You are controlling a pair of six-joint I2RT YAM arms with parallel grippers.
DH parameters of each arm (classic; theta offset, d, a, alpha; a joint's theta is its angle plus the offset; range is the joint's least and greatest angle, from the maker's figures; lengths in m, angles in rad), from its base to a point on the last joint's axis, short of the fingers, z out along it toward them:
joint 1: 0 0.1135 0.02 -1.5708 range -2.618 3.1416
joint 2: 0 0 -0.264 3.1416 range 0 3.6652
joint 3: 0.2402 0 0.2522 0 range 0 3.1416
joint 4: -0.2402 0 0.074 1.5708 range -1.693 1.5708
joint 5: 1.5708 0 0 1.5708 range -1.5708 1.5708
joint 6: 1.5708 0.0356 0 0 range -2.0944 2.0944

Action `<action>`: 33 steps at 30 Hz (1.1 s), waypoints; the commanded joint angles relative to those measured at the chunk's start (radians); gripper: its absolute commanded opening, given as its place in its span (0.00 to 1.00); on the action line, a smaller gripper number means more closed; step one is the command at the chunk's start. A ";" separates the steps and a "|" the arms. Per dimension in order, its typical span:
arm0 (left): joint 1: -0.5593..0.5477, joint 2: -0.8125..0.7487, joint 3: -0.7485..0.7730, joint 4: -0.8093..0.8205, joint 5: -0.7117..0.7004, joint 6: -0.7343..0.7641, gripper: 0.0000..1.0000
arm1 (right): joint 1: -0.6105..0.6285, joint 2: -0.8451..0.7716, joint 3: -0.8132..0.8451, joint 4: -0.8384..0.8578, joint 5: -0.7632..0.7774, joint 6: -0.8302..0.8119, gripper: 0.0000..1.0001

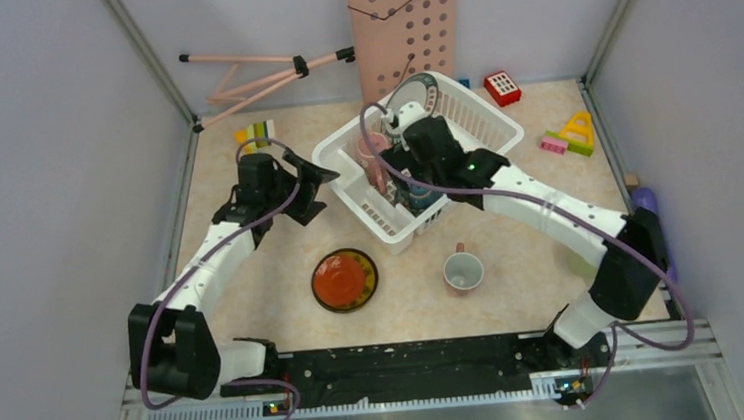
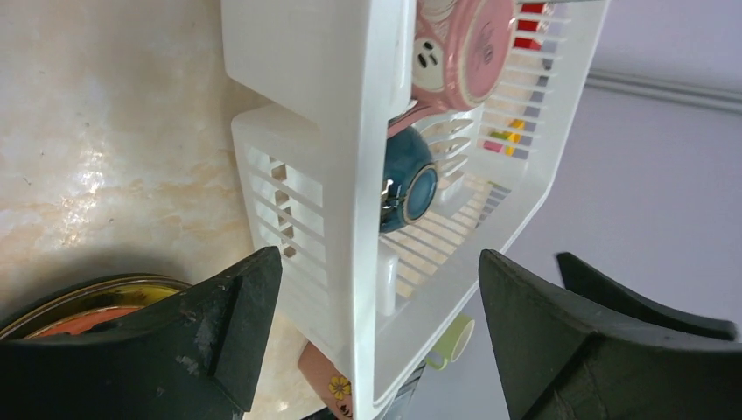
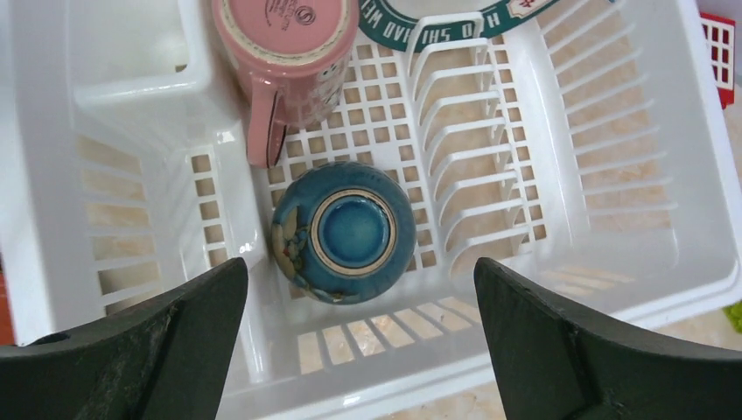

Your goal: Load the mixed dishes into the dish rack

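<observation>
The white dish rack [image 1: 487, 126] stands at the table's middle back. In it a teal-rimmed plate [image 3: 455, 22] stands upright, a pink cup [image 3: 284, 44] stands upside down, and a blue bowl [image 3: 346, 232] sits upside down. My right gripper [image 3: 360, 341] is open and empty just above the bowl. My left gripper [image 2: 376, 324] is open, and its jaws are just outside the rack's left wall [image 2: 306, 175] without touching it. A red saucer in an olive-yellow dish [image 1: 344, 279] and a pink flowered cup [image 1: 463, 271] sit on the table in front of the rack.
A pink perforated board [image 1: 403, 22] and a pink tripod [image 1: 257, 74] are at the back wall. Toy blocks lie at the back right [image 1: 502, 87] [image 1: 577, 129] and back left [image 1: 255, 134]. A purple object [image 1: 645, 199] is by the right wall.
</observation>
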 commanded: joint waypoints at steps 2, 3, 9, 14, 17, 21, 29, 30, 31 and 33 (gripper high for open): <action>-0.051 0.078 0.026 0.046 -0.038 0.040 0.83 | -0.016 -0.206 -0.079 -0.096 -0.011 0.192 0.98; -0.055 0.091 0.030 0.044 -0.049 0.041 0.81 | -0.016 -0.242 -0.103 -0.118 -0.009 0.212 0.98; -0.058 0.147 0.033 0.062 -0.092 0.040 0.67 | -0.027 -0.486 -0.286 -0.247 0.182 0.355 0.99; -0.059 0.191 0.052 0.054 -0.113 0.029 0.52 | -0.106 -0.696 -0.386 -0.368 0.417 0.629 0.99; -0.059 0.185 0.054 0.044 -0.166 0.028 0.39 | -0.227 -0.722 -0.352 -0.545 0.466 0.809 0.99; -0.036 0.197 0.085 0.022 -0.161 0.041 0.15 | -0.385 -0.683 -0.361 -0.688 0.476 0.926 0.99; 0.102 0.227 0.085 -0.025 -0.095 0.066 0.00 | -0.802 -0.696 -0.524 -0.496 0.111 0.820 0.99; 0.106 0.222 0.080 -0.023 -0.105 0.070 0.00 | -0.821 -0.684 -0.533 -0.486 0.110 0.815 0.99; 0.108 0.216 0.075 -0.019 -0.119 0.074 0.00 | -0.826 -0.669 -0.538 -0.478 0.108 0.817 0.99; 0.108 0.207 0.066 -0.014 -0.140 0.084 0.00 | -0.830 -0.640 -0.535 -0.473 0.085 0.828 0.99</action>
